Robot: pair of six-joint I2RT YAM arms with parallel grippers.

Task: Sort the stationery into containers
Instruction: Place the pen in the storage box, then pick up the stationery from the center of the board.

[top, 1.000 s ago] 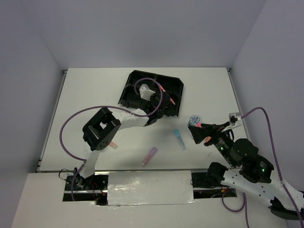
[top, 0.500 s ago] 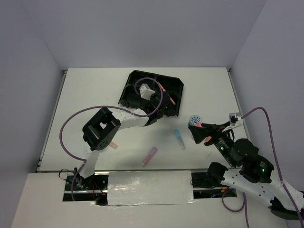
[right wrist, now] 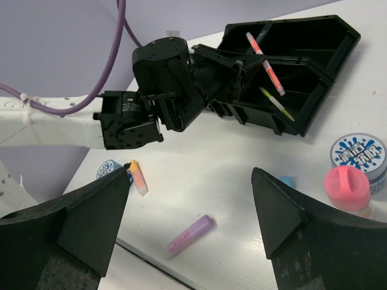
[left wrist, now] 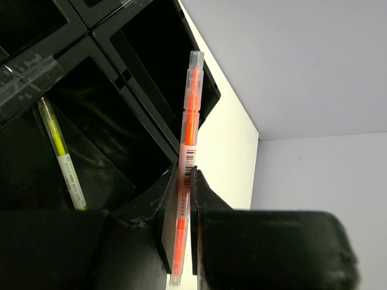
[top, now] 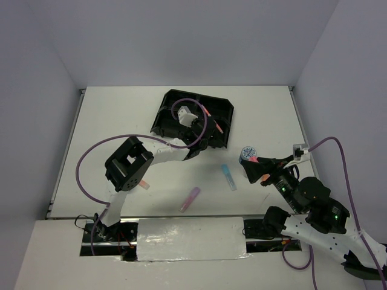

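Left gripper (left wrist: 184,181) clamped on the thin orange pen (left wrist: 190,115) near its lower end, pen hanging over the black tray (left wrist: 142,106) near the yellow pen (left wrist: 60,154), so I'd level it and get inside the compartment walls before releasing.

We see a white table (top: 121,121) boxed in on three sides by plain, pale lilac-grey walls. The back wall (top: 193,42) stands along the table's far edge, and the left wall (top: 30,121) and right wall (top: 344,90) rise from its sides. At the table's near edge lies a white ledge (top: 54,254) bearing a crinkled silver patch (top: 190,238). Soft, even light falls over the table, leaving only faint shadows.
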